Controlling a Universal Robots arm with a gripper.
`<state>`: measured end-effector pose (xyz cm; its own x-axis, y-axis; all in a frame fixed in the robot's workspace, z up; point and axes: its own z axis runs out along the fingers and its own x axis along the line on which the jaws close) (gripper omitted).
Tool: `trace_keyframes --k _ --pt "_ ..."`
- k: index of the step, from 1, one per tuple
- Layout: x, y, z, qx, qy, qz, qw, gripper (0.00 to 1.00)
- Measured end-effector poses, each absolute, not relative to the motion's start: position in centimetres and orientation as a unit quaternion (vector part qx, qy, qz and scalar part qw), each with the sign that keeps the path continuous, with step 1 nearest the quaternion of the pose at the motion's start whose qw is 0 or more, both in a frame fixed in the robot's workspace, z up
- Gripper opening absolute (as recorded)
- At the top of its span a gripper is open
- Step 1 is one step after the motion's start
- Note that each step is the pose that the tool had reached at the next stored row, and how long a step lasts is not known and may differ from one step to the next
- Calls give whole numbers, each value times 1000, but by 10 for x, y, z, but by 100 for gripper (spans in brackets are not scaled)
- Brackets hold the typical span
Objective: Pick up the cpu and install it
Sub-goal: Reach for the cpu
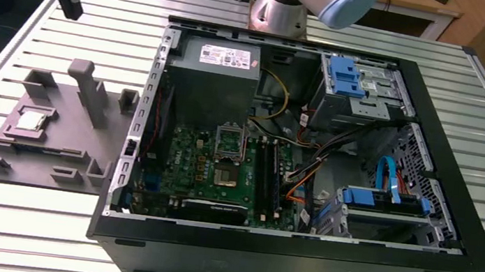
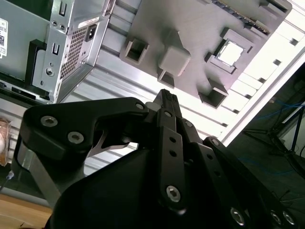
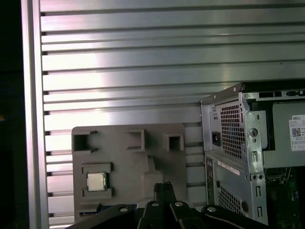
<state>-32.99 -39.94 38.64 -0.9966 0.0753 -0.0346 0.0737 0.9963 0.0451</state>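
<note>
The cpu point(image 1: 30, 120) is a small silvery square chip lying in a recess of the grey plastic fixture point(image 1: 65, 134), at the exterior view's left beside the open computer case point(image 1: 428, 153). In both wrist views it shows as the cpu point(image 2: 232, 52) point(image 3: 96, 181) resting flat in its pocket. My black gripper point(image 1: 72, 13) hangs high above the table's far left corner, well apart from the chip. Its fingers point(image 2: 166, 102) point(image 3: 157, 188) are pressed together with nothing between them. The socket point(image 1: 226, 174) sits on the green motherboard point(image 1: 185, 160) inside the case.
Upright posts point(image 1: 89, 88) rise from the grey fixture. The case walls point(image 1: 135, 136) stand above the slatted aluminium table point(image 1: 97, 25). Inside are a power supply point(image 1: 218, 69), blue drive brackets point(image 1: 349, 76) and loose cables point(image 1: 315, 159). My arm's base point(image 1: 277, 14) is behind the case.
</note>
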Motion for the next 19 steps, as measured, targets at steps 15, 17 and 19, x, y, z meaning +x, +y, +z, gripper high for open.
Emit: trace_keyframes --k 15,17,19 --pt "-337 -402 382 37 999 22 18 10" --pt "-337 -402 382 37 999 22 18 10" --pt "-338 -403 381 37 999 22 18 10"
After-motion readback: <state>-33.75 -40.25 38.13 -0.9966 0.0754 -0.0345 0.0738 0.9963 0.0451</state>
